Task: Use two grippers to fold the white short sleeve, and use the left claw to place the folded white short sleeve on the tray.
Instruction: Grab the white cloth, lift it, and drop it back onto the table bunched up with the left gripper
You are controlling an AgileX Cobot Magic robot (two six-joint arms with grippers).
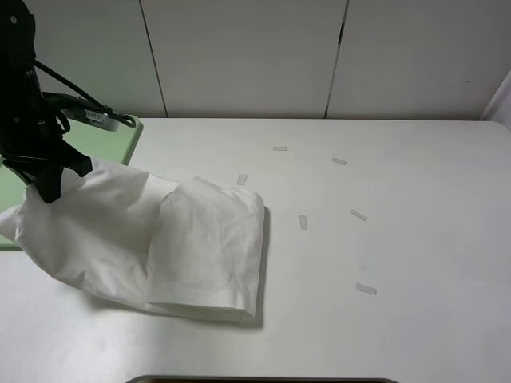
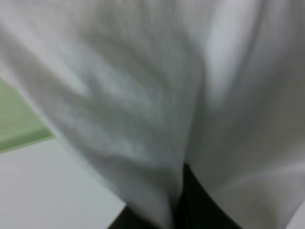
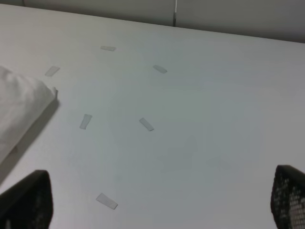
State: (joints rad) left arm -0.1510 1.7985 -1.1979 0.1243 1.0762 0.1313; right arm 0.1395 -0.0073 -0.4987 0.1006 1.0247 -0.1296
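Plainly, left claw (image 1: 49,190) clamps white short sleeve (image 1: 204,247); arm label (image 1: 96,116) illegible.

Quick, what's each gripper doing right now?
Left gripper: shut on the white short sleeve.
Right gripper: open, holding nothing.

From high up we look down over the table (image 1: 415,239) to the wall panels (image 1: 239,56), taking in most of the white short sleeve (image 1: 160,239). Our left wrist camera sits so near that cloth that it blurs, with a sliver of the tray (image 2: 19,124) beside it. Our right wrist camera looks low across the table at the tape strips (image 3: 147,124) and the shirt's corner, which the high view shares.
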